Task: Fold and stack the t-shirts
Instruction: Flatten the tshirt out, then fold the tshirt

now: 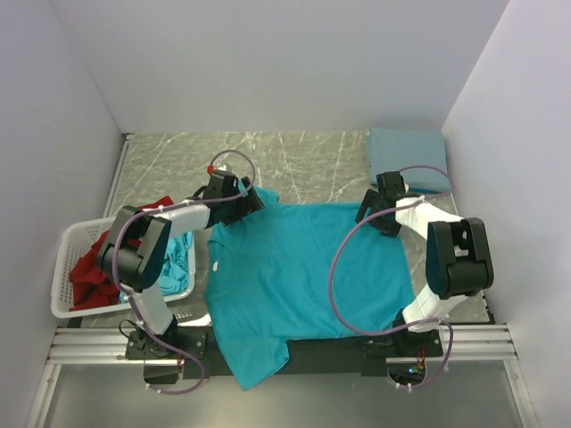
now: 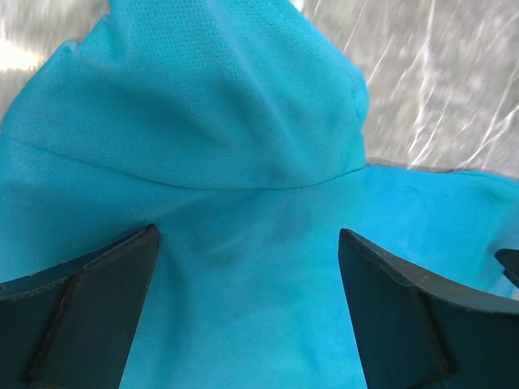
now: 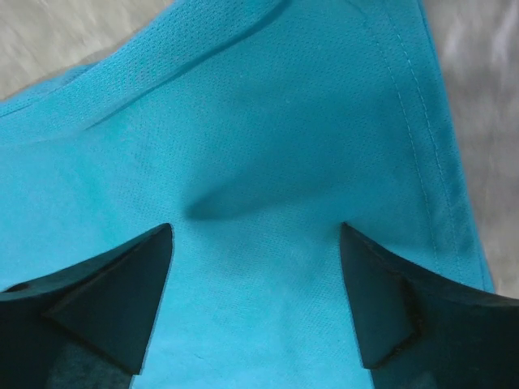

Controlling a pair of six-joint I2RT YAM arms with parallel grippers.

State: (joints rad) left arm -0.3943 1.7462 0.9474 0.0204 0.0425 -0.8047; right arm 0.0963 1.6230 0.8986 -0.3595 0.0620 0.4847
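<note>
A bright teal t-shirt (image 1: pixel 303 267) lies spread flat on the table, its collar to the left and one sleeve hanging over the near edge. My left gripper (image 1: pixel 252 201) is open over the far sleeve; in the left wrist view (image 2: pixel 247 235) the rumpled sleeve (image 2: pixel 211 105) lies between and beyond the spread fingers. My right gripper (image 1: pixel 370 218) is open over the shirt's far right corner; in the right wrist view (image 3: pixel 255 231) the stitched hem (image 3: pixel 430 162) runs along the right. A folded grey-blue t-shirt (image 1: pixel 406 156) lies at the back right. A red t-shirt (image 1: pixel 89 272) and another teal one (image 1: pixel 178 263) sit in the basket.
The white lattice basket (image 1: pixel 64 259) stands at the table's left edge beside the left arm. The marbled tabletop (image 1: pixel 294 165) shows behind the spread shirt. White walls close in on the left, back and right.
</note>
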